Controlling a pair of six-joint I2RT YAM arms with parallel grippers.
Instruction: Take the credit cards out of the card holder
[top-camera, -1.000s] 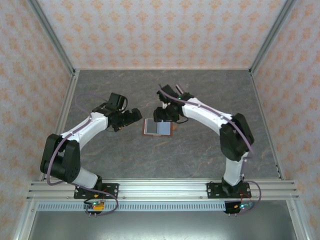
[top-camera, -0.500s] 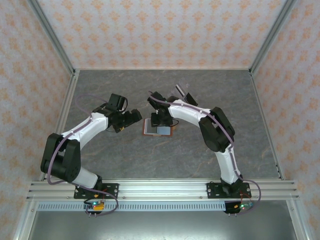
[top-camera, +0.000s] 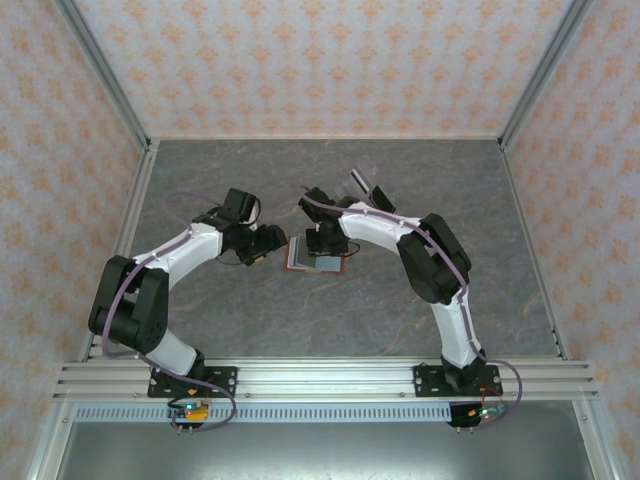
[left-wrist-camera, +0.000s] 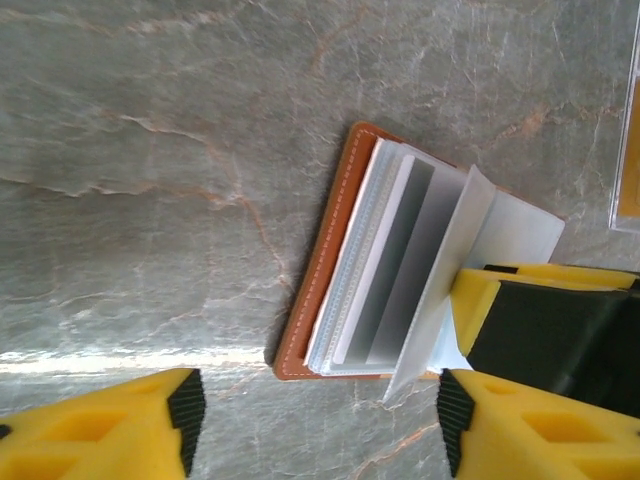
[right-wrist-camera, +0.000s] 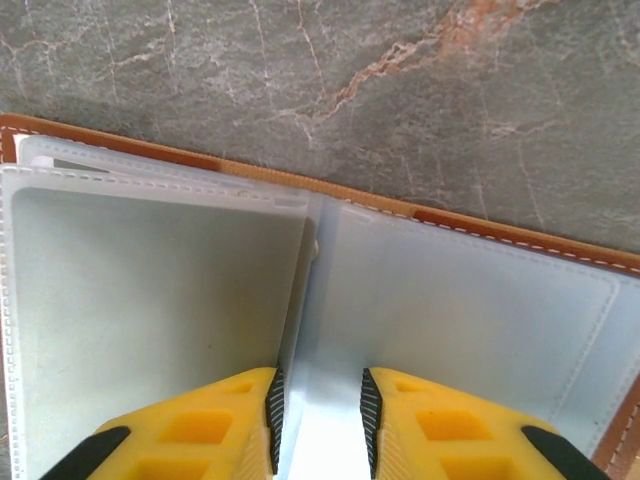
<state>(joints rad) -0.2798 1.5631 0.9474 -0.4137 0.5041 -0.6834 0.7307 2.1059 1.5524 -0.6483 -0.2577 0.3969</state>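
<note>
The card holder (top-camera: 300, 255) lies open on the grey table, brown rim (left-wrist-camera: 320, 260) outside, clear plastic leaves (right-wrist-camera: 480, 320) inside. Grey and white flat rectangles (left-wrist-camera: 395, 260) show in the leaves; I cannot tell for sure that they are the credit cards. My right gripper (right-wrist-camera: 320, 415) is down on the holder's middle, jaws a narrow gap apart. One leaf (left-wrist-camera: 450, 280) stands upright against its left pad, and the other pad is clear of it. My left gripper (left-wrist-camera: 320, 415) is open just left of the holder, the holder's corner in front of its fingertips.
A clear sleeve (left-wrist-camera: 628, 130) with something yellowish inside lies past the holder, seen small at the back (top-camera: 362, 183). Patterned walls and metal posts enclose the table (top-camera: 450, 200). Bare marbled surface lies on all sides of the holder.
My left gripper has slid right up to the holder and its jaws have narrowed. My right gripper has moved down onto the open holder, its jaws closing in.
</note>
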